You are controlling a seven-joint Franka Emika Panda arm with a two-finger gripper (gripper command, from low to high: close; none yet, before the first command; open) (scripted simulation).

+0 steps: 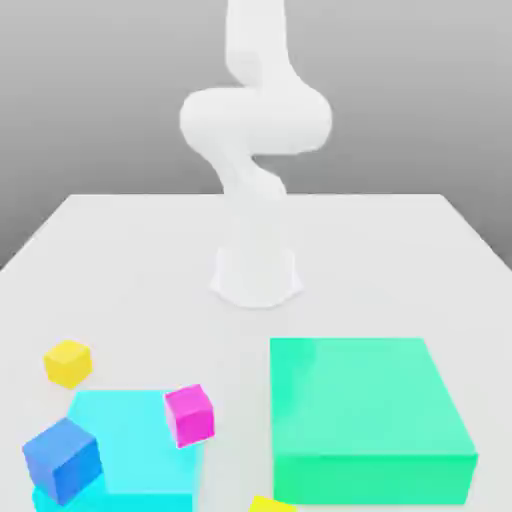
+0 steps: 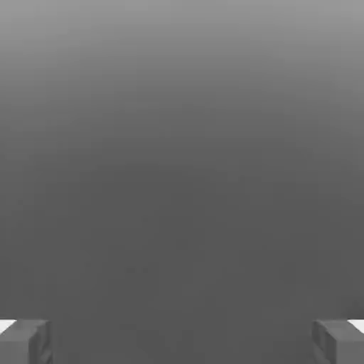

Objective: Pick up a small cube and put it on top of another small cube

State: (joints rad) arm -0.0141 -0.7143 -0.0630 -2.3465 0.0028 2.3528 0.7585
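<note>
Pale bench under a grey backdrop, coloured blocks and cubes spread before the arm

Exterior view: the white bench (image 1: pixel 350 260) runs back to a straight far edge, with a grey gradient behind it. The white arm (image 1: pixel 256 120) stands upright on it, its base midway between the bench's two far corners. At the exterior view's right lies a broad green block (image 1: pixel 365 400); at the exterior view's left, a cyan block (image 1: pixel 135 440). The golden-yellow cube (image 1: pixel 68 364) is on the bench, just beyond the cyan block's far left corner. A magenta cube (image 1: pixel 190 415) appears tilted at the cyan block's far right corner, and a larger blue cube (image 1: pixel 63 461) is tilted over its left edge; whether either touches the block I cannot tell. The bright yellow piece (image 1: pixel 272 505), cut off by the picture's lower edge, lies between the cyan and green blocks, nearer the camera; its full shape cannot be told.

Hand view: the gripper (image 2: pixel 182 343) has its two fingers wide apart, nothing between them, against a plain grey background.
</note>
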